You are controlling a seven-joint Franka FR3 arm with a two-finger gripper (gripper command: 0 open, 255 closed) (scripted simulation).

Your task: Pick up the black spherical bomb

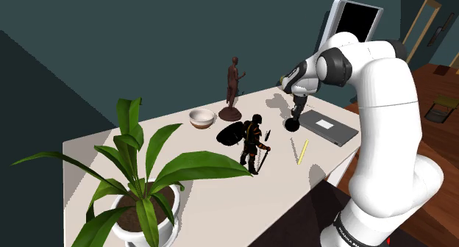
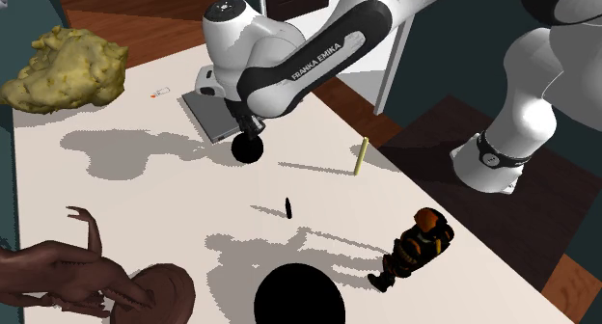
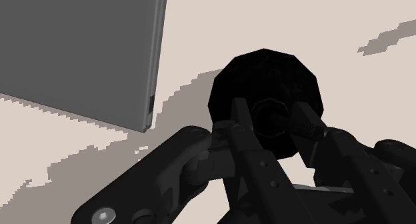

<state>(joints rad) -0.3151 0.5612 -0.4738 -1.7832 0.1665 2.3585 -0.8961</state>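
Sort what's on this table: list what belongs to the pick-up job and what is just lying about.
Job: small black spherical bomb; black two-finger gripper, shut on it.
Lying about: grey flat slab; yellow stick; dark warrior figurine; brown standing statue; white bowl; potted green plant; large black round object; lumpy yellow mass.
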